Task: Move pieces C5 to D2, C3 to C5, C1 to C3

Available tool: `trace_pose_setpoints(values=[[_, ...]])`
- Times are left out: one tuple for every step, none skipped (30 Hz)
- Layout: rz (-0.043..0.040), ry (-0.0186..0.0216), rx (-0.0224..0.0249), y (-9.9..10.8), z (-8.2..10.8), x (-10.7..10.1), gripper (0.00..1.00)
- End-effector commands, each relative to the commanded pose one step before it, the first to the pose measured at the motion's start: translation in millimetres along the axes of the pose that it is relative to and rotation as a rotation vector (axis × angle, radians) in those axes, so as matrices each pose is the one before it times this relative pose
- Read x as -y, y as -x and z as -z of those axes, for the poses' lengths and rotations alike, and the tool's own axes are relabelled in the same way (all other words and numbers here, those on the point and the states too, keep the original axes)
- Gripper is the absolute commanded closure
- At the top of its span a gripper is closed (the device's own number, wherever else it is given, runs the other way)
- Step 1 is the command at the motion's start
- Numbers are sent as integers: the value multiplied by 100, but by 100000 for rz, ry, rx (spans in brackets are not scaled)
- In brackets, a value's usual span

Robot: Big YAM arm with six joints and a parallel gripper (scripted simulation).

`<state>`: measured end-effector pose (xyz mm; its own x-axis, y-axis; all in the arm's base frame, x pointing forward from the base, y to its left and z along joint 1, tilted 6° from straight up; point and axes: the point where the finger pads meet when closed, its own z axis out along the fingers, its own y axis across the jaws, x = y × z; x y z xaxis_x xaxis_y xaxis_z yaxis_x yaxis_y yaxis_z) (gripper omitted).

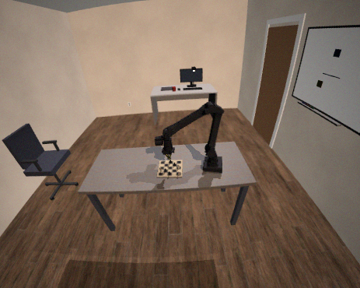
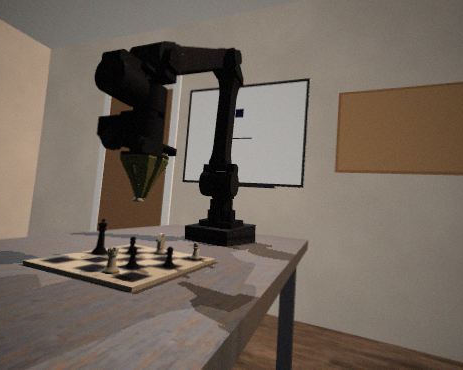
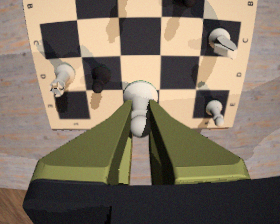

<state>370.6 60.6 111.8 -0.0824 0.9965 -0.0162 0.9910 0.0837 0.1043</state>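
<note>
Pale walls (image 1: 155, 39) (image 2: 385, 225) surround a grey worktop (image 1: 113, 167) (image 2: 85, 320) (image 3: 13, 100) bearing a black robot arm (image 1: 214, 128) (image 2: 227, 115) and chessboard (image 1: 159, 176) (image 2: 132, 288) (image 3: 141, 71). Jaws (image 1: 168, 156) (image 2: 139, 198), closed on a white pawn (image 2: 138, 200) (image 3: 140, 94), suspend it above the board, where a white rook (image 2: 112, 261) (image 3: 62, 79) and white knight (image 2: 160, 243) (image 3: 222, 42) stand.

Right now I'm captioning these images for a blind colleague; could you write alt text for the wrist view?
A gripper with green fingers holds a white pawn above a chessboard. White pieces stand to both sides, with a dark piece on the left and another partly cut off at the top.
</note>
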Motion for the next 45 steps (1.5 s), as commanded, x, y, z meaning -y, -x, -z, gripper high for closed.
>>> trace_pose_setpoints(values=[[1780, 2396, 42, 88, 847, -1625, 100], [-28, 904, -60, -16, 205, -348, 100], [-20, 380, -25, 13, -47, 140, 100], [2, -747, 52, 30, -525, 523, 100], [26, -1977, 135, 34, -779, 623, 100], [-22, -627, 44, 28, -343, 282, 100], [-51, -4, 3, 20, -183, 4, 100], [-63, -6, 6, 24, -228, 4, 100], [-75, -7, 7, 29, -272, 5, 100], [-74, -8, 6, 28, -315, 6, 100], [-39, -9, 2, 15, -355, 8, 100], [0, 0, 0, 0, 0, 0, 100], [0, 0, 0, 0, 0, 0, 100], [364, 867, -103, -169, -113, -382, 100], [-20, -879, 60, 36, -697, 416, 100], [-123, -13, 11, 47, -455, 9, 100], [-131, -14, 11, 50, -478, 10, 100], [-77, -14, 6, 30, -495, 11, 100], [-61, -14, 4, 24, -506, 12, 100], [22, -13, -5, -8, -510, 14, 100], [89, -12, -12, -34, -508, 16, 100], [102, -11, -13, -39, -501, 16, 100], [48, -12, -8, -18, -488, 15, 100], [-39, -14, 2, 16, -468, 13, 100], [-101, -14, 8, 39, -439, 11, 100], [-88, -13, 7, 34, -404, 10, 100], [-10, -11, -1, 4, -365, 10, 100], [56, 920, -67, -54, -73, -468, 100], [0, 0, 0, 0, 0, 0, 100], [0, 0, 0, 0, 0, 0, 100], [442, 1373, -143, -225, 87, -691, 100], [8, -1610, 101, 54, -663, 846, 100], [-36, -706, 47, 39, -386, 372, 100], [-42, -6, 4, 17, -161, 3, 100], [-33, 27, 1, 12, -115, -13, 100], [-52, 1100, -64, -18, 201, -576, 100], [-25, 390, -22, -4, 44, -204, 100], [-5, -125, 8, 6, -63, 66, 100], [-1, -85, 5, 3, -34, 45, 100], [15, -603, 36, 13, 94, 177, 100], [-16, 607, -37, 2, 271, -78, 100], [-4, 148, -9, 0, 53, -22, 100], [0, 2, 0, 0, 0, -1, 100], [0, -3, 0, 0, -1, 2, 100], [0, -1, 0, 0, 0, 0, 100]])
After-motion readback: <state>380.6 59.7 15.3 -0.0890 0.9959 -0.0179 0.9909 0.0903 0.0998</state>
